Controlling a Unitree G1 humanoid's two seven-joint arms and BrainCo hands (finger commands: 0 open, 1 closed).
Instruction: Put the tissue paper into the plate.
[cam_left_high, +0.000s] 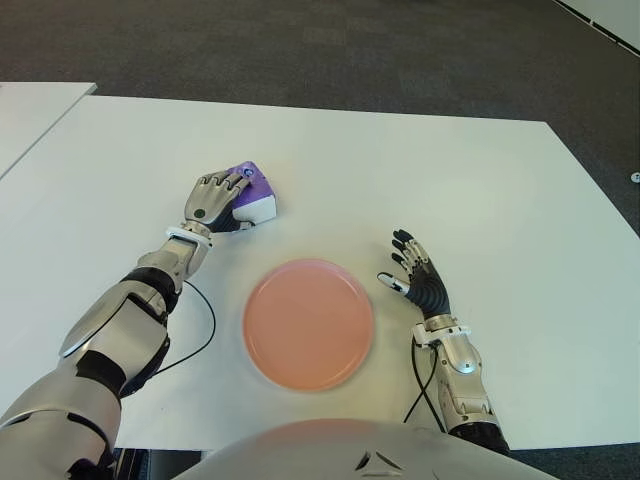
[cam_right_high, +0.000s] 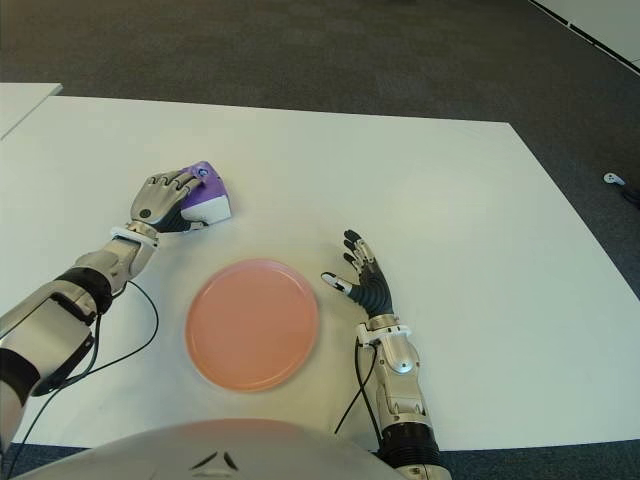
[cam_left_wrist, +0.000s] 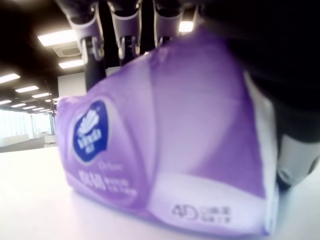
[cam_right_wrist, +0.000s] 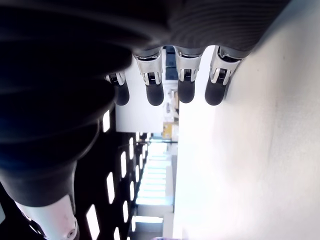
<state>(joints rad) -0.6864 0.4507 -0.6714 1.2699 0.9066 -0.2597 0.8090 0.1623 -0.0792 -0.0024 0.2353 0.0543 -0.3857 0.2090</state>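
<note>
1. Tissue paper (cam_left_high: 252, 195), a purple and white soft pack, lies on the white table (cam_left_high: 420, 180) toward the table's left side, well in from every edge.
2. The left robot hand (cam_left_high: 218, 196) lies over the pack from the near-left, its fingers (cam_left_high: 226, 184) curled down across the pack's top.
3. In the left wrist view the pack (cam_left_wrist: 165, 145) fills the frame, its underside on the table, with fingertips (cam_left_wrist: 122, 35) hooked over its top edge and the thumb pressed to its end; the left robot hand grips it.
4. A pink plate (cam_left_high: 309, 322) sits near the table's front edge, nearer the robot than the pack and apart from it, with bare table between them.
5. The right robot hand (cam_left_high: 417, 275) shows just right of the plate, palm facing left, fingers spread and holding nothing.
6. The right wrist view shows its straight fingers (cam_right_wrist: 186, 85) beside the table surface.
7. A dark cable (cam_left_high: 200, 330) loops on the table beside the left forearm.
</note>
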